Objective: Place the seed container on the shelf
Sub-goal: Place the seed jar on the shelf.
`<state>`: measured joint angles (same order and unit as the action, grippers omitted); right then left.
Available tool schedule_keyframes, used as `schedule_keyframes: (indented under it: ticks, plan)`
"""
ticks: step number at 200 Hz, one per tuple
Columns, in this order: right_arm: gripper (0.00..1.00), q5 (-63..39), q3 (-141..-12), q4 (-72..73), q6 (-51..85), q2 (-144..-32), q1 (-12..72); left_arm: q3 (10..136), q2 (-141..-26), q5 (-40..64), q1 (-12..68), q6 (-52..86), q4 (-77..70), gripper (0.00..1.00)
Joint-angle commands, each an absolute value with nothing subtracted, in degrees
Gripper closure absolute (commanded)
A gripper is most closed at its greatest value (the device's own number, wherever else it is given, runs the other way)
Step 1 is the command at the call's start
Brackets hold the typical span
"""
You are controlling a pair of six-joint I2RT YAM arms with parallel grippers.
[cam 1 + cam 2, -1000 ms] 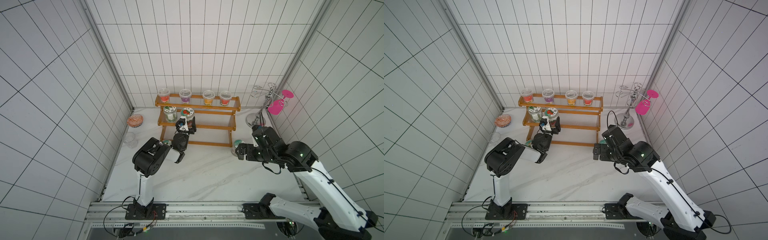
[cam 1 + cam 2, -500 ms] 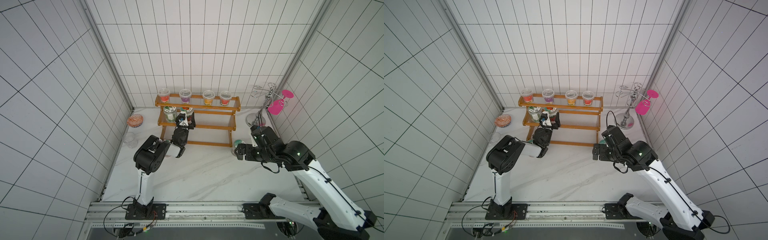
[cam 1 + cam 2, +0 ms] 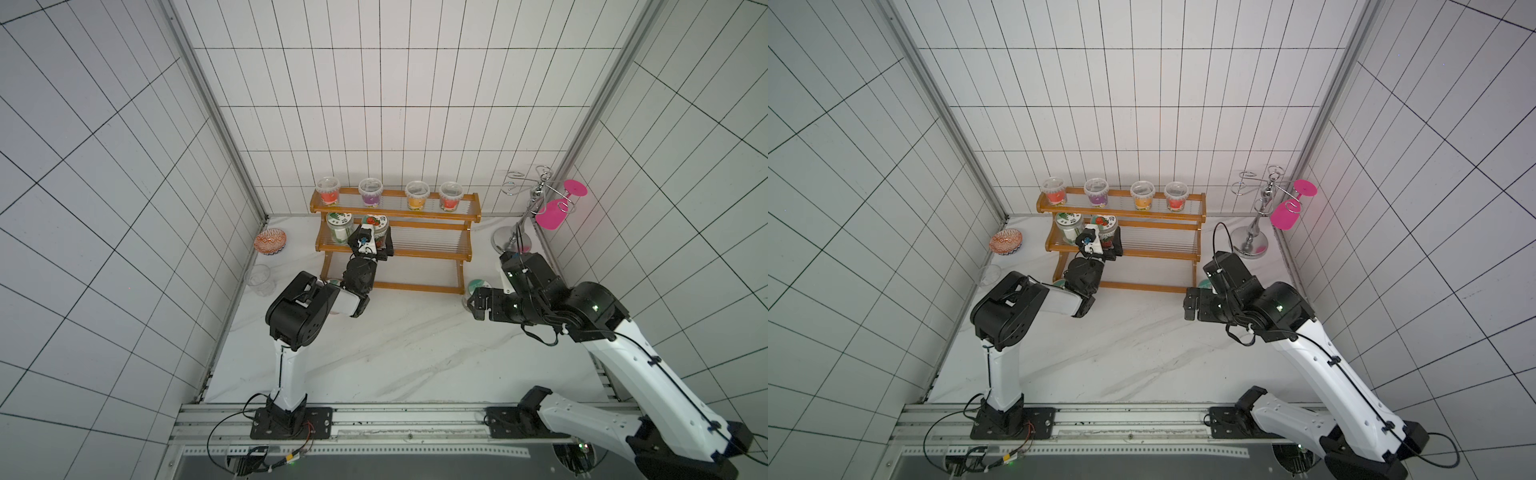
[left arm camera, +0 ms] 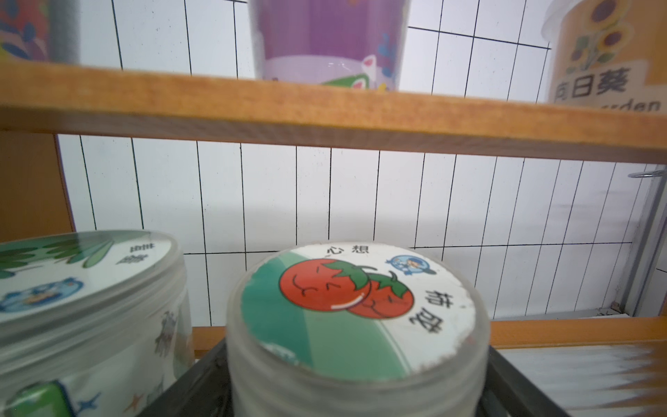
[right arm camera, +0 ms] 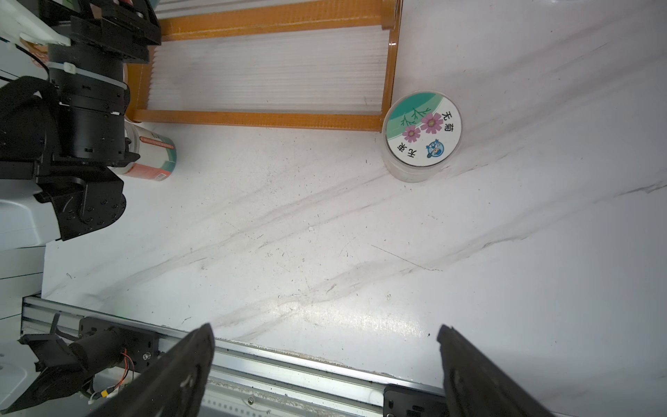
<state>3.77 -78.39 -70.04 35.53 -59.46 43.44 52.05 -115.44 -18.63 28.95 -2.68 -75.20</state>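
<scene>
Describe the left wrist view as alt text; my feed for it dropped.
A clear seed jar with a tomato-picture lid fills the foreground, between the dark fingers of the left claw; contact is unclear. A second jar with a green leaf lid stands beside it, and a purple cup and a sunflower-labelled cup sit on the shelf tier above.
</scene>
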Motion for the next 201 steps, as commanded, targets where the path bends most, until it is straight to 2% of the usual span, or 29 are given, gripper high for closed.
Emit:
schedule_keyframes:
  ticks: [1,76,157,201]
  plan:
    - [0.0,3.3,-77.1,-69.6,35.2,-58.7,42.7,49.3,-114.7,-20.9,29.3,-1.4,-71.3,0.05]
    - [0.0,2.7,-76.6,-69.4,35.7,-58.1,42.6,44.3,-108.5,-22.4,31.3,-1.4,-71.4,0.03]
    - [0.0,2.3,-75.7,-68.7,35.6,-58.1,42.5,45.6,-107.6,-23.8,30.2,0.0,-67.1,0.17]
    - [0.0,2.4,-75.1,-68.6,35.3,-57.9,42.3,46.8,-108.0,-22.8,29.7,0.0,-66.1,0.17]
